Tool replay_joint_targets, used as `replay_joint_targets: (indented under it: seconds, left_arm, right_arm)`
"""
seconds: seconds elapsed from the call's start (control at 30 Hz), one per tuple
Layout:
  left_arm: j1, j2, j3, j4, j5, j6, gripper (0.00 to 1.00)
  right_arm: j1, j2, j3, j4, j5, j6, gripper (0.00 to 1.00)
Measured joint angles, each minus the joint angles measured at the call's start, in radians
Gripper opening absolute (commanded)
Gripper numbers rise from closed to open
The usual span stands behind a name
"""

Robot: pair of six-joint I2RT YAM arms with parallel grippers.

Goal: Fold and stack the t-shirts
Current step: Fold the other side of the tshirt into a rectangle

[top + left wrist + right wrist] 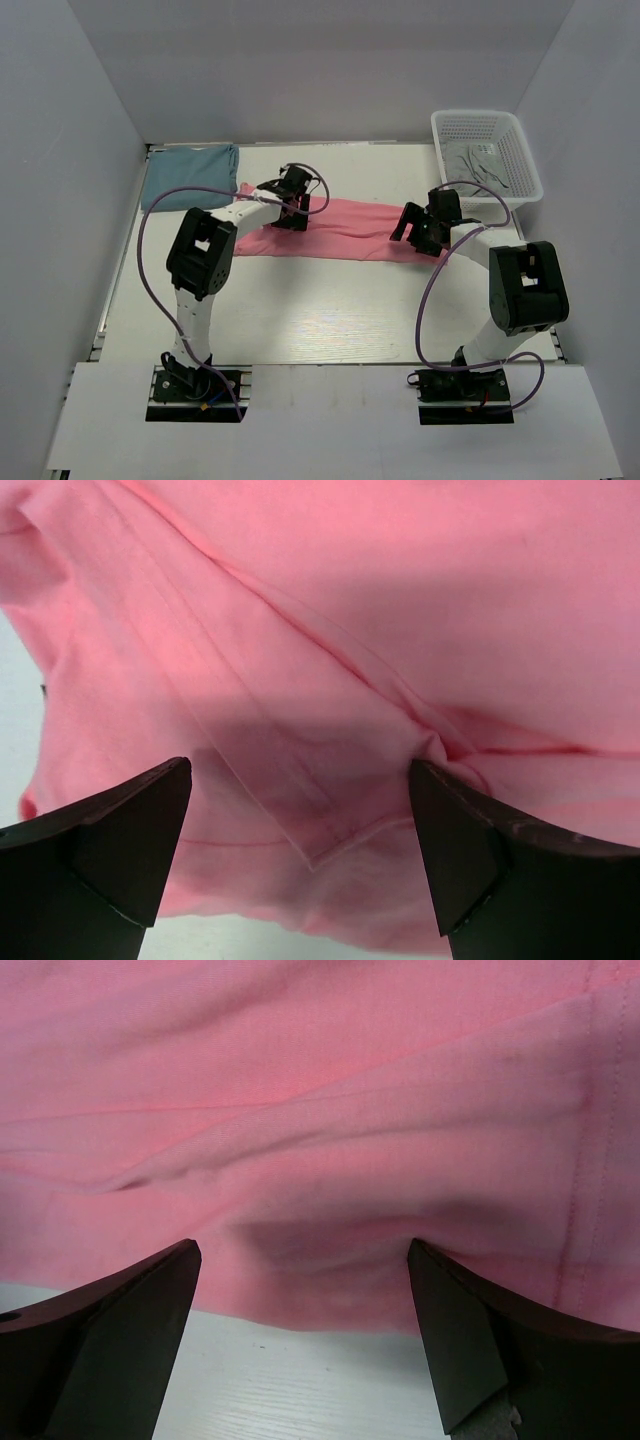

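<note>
lying across the middle of the white table (320, 310), the pink t-shirt (350, 228) is folded into a long flat strip that runs from left to right. the left gripper (290, 212) hangs over the left end of the strip. the right gripper (415, 235) hangs over the right end. both grippers have their two black fingers (120, 830) spread wide apart, and they pinch nothing.

from the left wrist, the pink cloth fills almost the whole view, with soft folds and a seam running across it. a bit of white table shows at the bottom left. from the right wrist, the near edge of the pink cloth lies between the spread fingers, with bare table just below it.

the blue t-shirt (190, 172) lies folded in the far left corner of the table, just beside the pink one. a white basket (520, 150) sits in the far right corner with something grey inside.
</note>
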Motion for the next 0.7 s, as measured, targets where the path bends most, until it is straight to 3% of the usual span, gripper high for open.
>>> replay_joint_targets:
  seconds: [0.07,0.17,0.2,0.37,0.4,0.53,0.63,0.7]
  left_arm:
    - [0.001,-0.04,-0.057,0.032,0.042,0.013,1.0]
    - [0.0,-0.087,-0.108,0.059,0.095,0.026,0.91]
    - [0.0,-0.093,-0.113,0.066,0.108,0.029,0.82]
    - [0.0,-0.094,-0.113,0.084,0.146,0.021,0.57]
    - [0.0,-0.094,-0.113,0.085,0.15,0.019,0.47]
    - [0.006,-0.094,-0.113,0.086,0.158,0.017,0.35]
    - [0.008,-0.094,-0.113,0.086,0.153,0.012,0.2]
    - [0.01,-0.094,-0.113,0.086,0.15,0.012,0.22]
  right_arm:
    - [0.0,0.0,0.0,0.0,-0.001,-0.002,0.9]
    - [0.0,0.0,0.0,0.0,-0.001,-0.006,0.9]
    - [0.0,0.0,0.0,0.0,-0.001,-0.006,0.9]
    - [0.0,0.0,0.0,0.0,-0.001,-0.01,0.9]
    - [0.0,0.0,0.0,0.0,-0.001,-0.012,0.9]
    - [0.0,0.0,0.0,-0.001,0.0,-0.013,0.9]
    - [0.0,0.0,0.0,-0.001,0.0,-0.013,0.9]
    - [0.0,0.0,0.0,-0.001,0.0,-0.013,0.9]
